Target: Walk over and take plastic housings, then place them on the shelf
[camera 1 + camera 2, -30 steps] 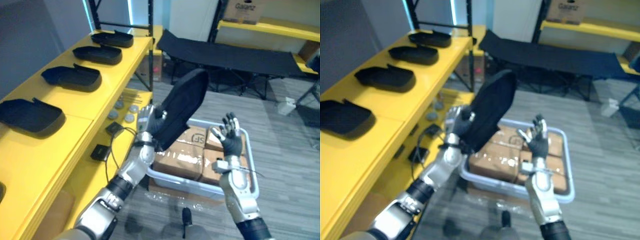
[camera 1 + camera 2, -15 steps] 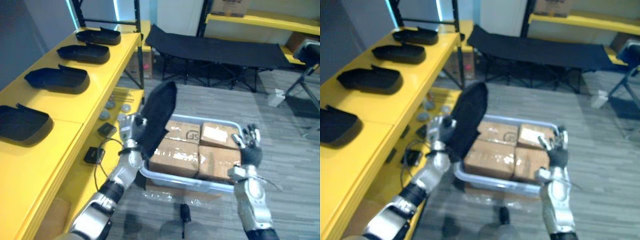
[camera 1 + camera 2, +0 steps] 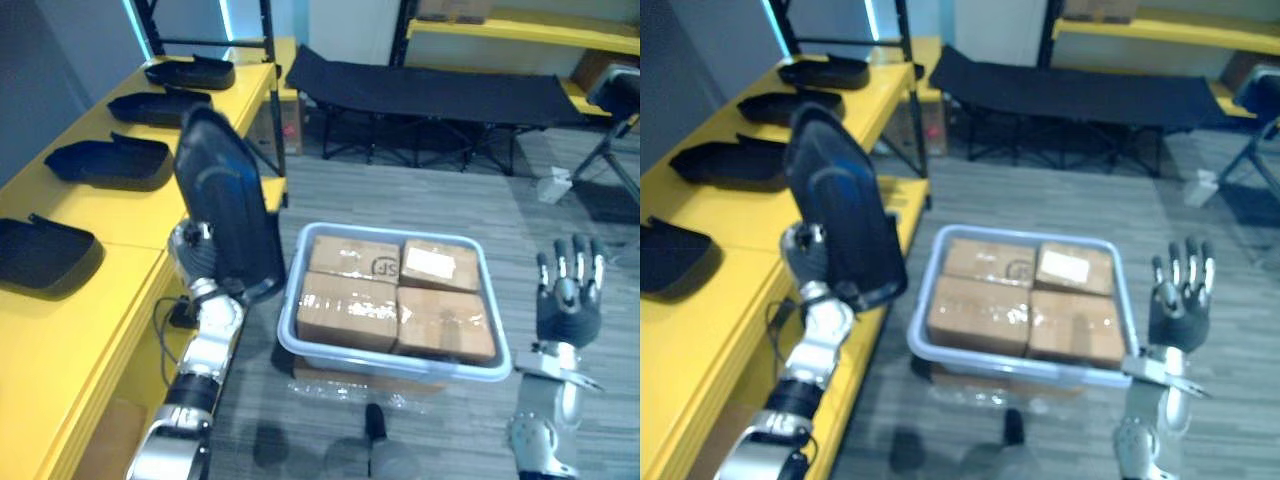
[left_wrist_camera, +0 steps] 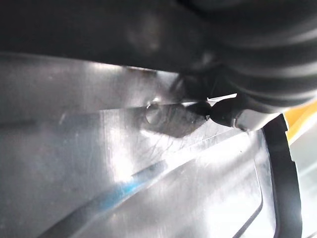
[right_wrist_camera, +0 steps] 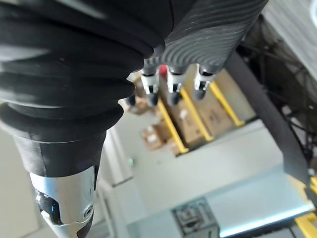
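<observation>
Left eye view: held housing (image 3: 228, 215) upright beside shelf (image 3: 120, 212) edge

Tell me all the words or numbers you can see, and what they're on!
Dark stamp on a cardboard box in the grey tub: "SF".
White label on the box beside it: print too small to read.
Black housing held in the left hand: no writing shows.
</observation>
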{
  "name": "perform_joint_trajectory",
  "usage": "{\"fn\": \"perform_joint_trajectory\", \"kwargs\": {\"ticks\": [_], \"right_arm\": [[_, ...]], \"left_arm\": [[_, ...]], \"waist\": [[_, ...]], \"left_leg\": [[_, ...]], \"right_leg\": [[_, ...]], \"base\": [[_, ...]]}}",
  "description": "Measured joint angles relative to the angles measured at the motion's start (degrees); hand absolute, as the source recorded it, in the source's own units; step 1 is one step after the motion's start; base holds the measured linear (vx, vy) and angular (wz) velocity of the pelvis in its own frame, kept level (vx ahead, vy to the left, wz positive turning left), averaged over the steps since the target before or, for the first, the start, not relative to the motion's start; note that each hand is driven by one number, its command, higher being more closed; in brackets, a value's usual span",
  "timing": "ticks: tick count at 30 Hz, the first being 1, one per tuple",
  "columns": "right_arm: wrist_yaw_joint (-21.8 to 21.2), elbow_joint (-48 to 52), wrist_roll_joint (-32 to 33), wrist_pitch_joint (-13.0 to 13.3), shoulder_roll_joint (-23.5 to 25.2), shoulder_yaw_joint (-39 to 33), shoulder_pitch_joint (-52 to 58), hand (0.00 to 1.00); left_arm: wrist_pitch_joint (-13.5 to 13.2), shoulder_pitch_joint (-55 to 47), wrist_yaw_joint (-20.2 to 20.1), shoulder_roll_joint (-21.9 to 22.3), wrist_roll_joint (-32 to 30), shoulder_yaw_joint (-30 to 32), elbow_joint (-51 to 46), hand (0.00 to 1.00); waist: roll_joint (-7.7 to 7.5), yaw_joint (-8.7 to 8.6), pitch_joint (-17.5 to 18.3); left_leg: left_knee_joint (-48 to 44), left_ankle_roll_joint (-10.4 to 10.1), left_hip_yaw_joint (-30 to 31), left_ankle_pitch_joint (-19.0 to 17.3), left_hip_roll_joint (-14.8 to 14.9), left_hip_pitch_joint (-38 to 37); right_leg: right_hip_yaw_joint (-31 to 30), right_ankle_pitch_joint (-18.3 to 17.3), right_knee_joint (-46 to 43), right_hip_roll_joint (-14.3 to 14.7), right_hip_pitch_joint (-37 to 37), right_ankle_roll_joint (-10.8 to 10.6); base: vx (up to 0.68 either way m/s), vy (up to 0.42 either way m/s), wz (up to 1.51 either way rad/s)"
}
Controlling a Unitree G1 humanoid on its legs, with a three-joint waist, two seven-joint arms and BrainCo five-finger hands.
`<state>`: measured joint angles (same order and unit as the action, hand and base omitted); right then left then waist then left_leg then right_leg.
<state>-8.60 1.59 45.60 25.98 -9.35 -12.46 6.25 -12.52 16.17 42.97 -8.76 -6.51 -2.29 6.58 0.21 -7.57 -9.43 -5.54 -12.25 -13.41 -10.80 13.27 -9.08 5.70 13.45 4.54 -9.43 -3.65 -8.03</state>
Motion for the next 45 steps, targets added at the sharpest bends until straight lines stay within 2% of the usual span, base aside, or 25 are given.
{"fn": "perform_joint_trajectory", "kwargs": {"ticks": [3,5,7,10,14,16,21,25,27,28,29,31,32,34,38,39,41,43,44,45], "right_arm": [[1.9,-0.8,-4.4,-0.1,0.0,2.7,-1.3,0.00],[3.9,-1.4,-5.9,-0.1,0.1,4.9,-3.0,0.00],[5.3,-2.2,-6.0,-0.1,0.4,6.9,-6.0,0.00],[7.4,-2.5,-9.0,-0.1,0.6,10.7,-8.6,0.00],[9.0,-2.6,-11.5,-0.7,0.7,15.4,-12.6,0.00],[9.3,-4.5,-12.8,-1.4,0.7,17.5,-15.4,0.00],[10.0,-9.1,-14.6,-2.5,0.8,21.2,-19.2,0.00],[9.9,-11.1,-14.8,-3.0,0.8,22.2,-20.5,0.00],[9.9,-12.2,-14.8,-3.6,0.9,22.1,-20.5,0.00],[10.0,-12.2,-14.8,-3.7,1.1,21.7,-20.0,0.00],[10.2,-12.3,-14.9,-3.7,1.2,21.2,-19.7,0.00],[11.8,-12.6,-16.1,-3.8,1.0,18.6,-18.8,0.00],[12.3,-12.6,-16.4,-3.8,1.0,18.1,-18.5,0.00],[13.5,-12.6,-19.1,-3.8,1.0,17.7,-17.8,0.00],[12.2,-12.5,-20.6,-3.8,1.0,17.5,-17.4,0.00],[12.3,-12.2,-20.6,-3.8,1.0,17.3,-17.4,0.00],[12.7,-10.8,-20.8,-3.8,1.1,15.9,-16.8,0.00],[13.9,-9.6,-21.1,-3.7,1.3,14.6,-15.1,0.00],[14.4,-8.1,-21.1,-3.5,2.0,13.2,-12.8,0.00],[14.6,-7.5,-21.2,-3.4,2.3,12.5,-11.9,0.00]], "left_arm": [[-0.8,-6.4,-4.6,0.5,2.2,0.8,-11.2,1.00],[-0.8,-11.2,-7.6,0.5,3.1,3.9,-16.5,1.00],[-0.8,-17.3,-9.6,0.2,4.6,10.0,-21.4,1.00],[-0.8,-24.6,-10.2,0.3,6.3,17.8,-24.9,1.00],[-0.9,-31.2,-10.1,1.2,6.3,22.8,-26.8,1.00],[-1.3,-34.6,-10.0,3.8,6.1,25.2,-28.2,1.00],[-2.2,-39.1,-10.1,6.3,6.2,31.1,-29.3,1.00],[-3.6,-43.7,-10.6,10.2,6.8,35.4,-29.9,1.00],[-4.3,-45.3,-11.0,10.5,8.6,36.0,-30.0,1.00],[-4.8,-45.6,-11.9,10.4,9.0,36.0,-30.0,1.00],[-5.0,-45.0,-12.7,10.4,9.0,35.9,-30.0,1.00],[-6.2,-42.7,-16.4,10.4,9.1,35.7,-30.0,1.00],[-6.2,-42.4,-17.2,10.4,9.3,35.7,-30.2,1.00],[-6.4,-42.7,-19.8,10.5,12.2,35.6,-30.3,1.00],[-6.6,-43.5,-21.8,10.6,15.0,35.4,-30.2,1.00],[-7.2,-43.0,-22.2,10.5,15.4,35.4,-30.2,1.00],[-8.4,-41.5,-23.9,9.5,15.6,35.1,-30.2,1.00],[-8.7,-39.6,-25.2,7.4,15.7,34.7,-30.2,1.00],[-8.7,-37.6,-25.9,5.2,15.7,33.9,-30.1,1.00],[-8.6,-36.7,-25.9,4.4,15.7,33.1,-30.0,1.00]], "waist": [[1.68,2.43,0.2],[2.21,4.07,0.4],[2.51,6.67,0.6],[2.62,10.20,1.5],[3.03,14.60,1.8],[3.34,16.81,2.0],[3.47,21.03,2.6],[3.34,24.17,3.4],[2.94,24.37,3.6],[2.21,23.81,4.0],[1.71,23.38,4.2],[0.94,22.93,3.6],[0.74,22.84,3.3],[-0.03,23.63,2.9],[0.16,23.73,2.1],[0.02,23.30,1.6],[-0.42,21.99,0.1],[-1.40,20.33,-0.6],[-2.56,19.11,-0.6],[-2.92,18.96,-0.6]], "left_leg": [[-0.1,0.2,3.5,0.4,-0.1,1.2],[-0.2,0.4,5.4,0.6,-0.1,1.7],[-1.2,0.5,8.5,0.8,-0.3,3.3],[-1.2,1.0,11.9,1.2,-0.4,5.1],[-1.2,1.2,16.3,2.3,-1.2,7.4],[-1.0,1.3,19.5,3.0,-2.3,8.4],[-0.9,1.3,25.0,3.6,-3.2,9.5],[-1.0,1.4,28.4,3.8,-4.6,10.2],[-1.0,2.0,28.9,4.3,-5.4,10.9],[-2.2,3.4,27.4,5.3,-6.4,13.1],[-3.0,4.4,24.9,6.2,-6.6,14.3],[-4.8,4.6,16.6,9.4,-6.5,16.5],[-4.6,4.9,14.9,10.0,-6.5,16.5],[-1.2,4.4,15.2,12.5,-7.3,15.8],[3.0,4.0,16.3,15.3,-7.1,15.1],[3.4,4.0,16.5,15.6,-7.0,15.0],[3.6,4.4,17.8,15.8,-7.3,15.2],[4.8,4.5,19.5,16.7,-7.9,15.2],[6.9,4.1,21.1,18.2,-8.5,15.2],[7.6,4.0,21.5,18.7,-8.7,15.2]], "right_leg": [[3.7,-0.2,0.0,-0.8,1.4,-0.2],[5.7,-0.7,0.0,-1.2,2.7,-0.5],[8.5,-1.2,0.0,-1.8,4.0,-0.7],[11.9,-1.9,0.0,-2.2,5.0,-1.1],[16.2,-2.5,0.0,-3.0,6.1,-1.3],[19.5,-2.9,0.0,-3.9,7.8,-1.7],[25.4,-4.3,0.0,-4.5,10.9,-2.3],[29.1,-5.3,0.0,-5.3,12.9,-2.9],[31.6,-6.0,0.0,-5.8,14.6,-2.9],[34.9,-7.1,-0.1,-6.4,16.0,-3.0],[37.0,-7.5,-0.3,-6.7,16.7,-2.8],[42.8,-8.6,-2.7,-7.2,19.5,-1.7],[43.6,-9.1,-3.2,-7.2,20.2,-1.7],[44.8,-11.3,-4.5,-7.5,21.4,-2.0],[44.3,-14.0,-6.8,-7.5,20.7,-2.6],[43.2,-15.1,-7.6,-7.5,20.3,-2.5],[34.9,-19.8,-11.0,-6.9,18.0,-1.8],[27.7,-23.7,-13.4,-5.9,16.0,0.1],[23.3,-26.0,-15.0,-5.0,14.7,1.7],[21.9,-26.3,-15.3,-4.8,14.4,2.0]], "base": [[0.04,-0.006,0.56],[0.01,-0.016,0.53],[-0.02,-0.014,0.59],[-0.02,-0.020,0.56],[0.01,-0.011,0.62],[0.03,0.007,0.70],[0.05,-0.008,0.63],[0.06,-0.003,0.45],[0.08,-0.010,0.75],[0.09,-0.035,1.03],[0.08,-0.052,1.56],[0.04,-0.035,1.55],[0.03,-0.013,1.31],[0.01,-0.014,0.79],[-0.03,-0.017,0.25],[-0.03,-0.003,0.07],[-0.04,0.005,0.27],[-0.01,0.004,0.58],[0.04,-0.002,0.62],[0.08,0.004,0.68]]}}
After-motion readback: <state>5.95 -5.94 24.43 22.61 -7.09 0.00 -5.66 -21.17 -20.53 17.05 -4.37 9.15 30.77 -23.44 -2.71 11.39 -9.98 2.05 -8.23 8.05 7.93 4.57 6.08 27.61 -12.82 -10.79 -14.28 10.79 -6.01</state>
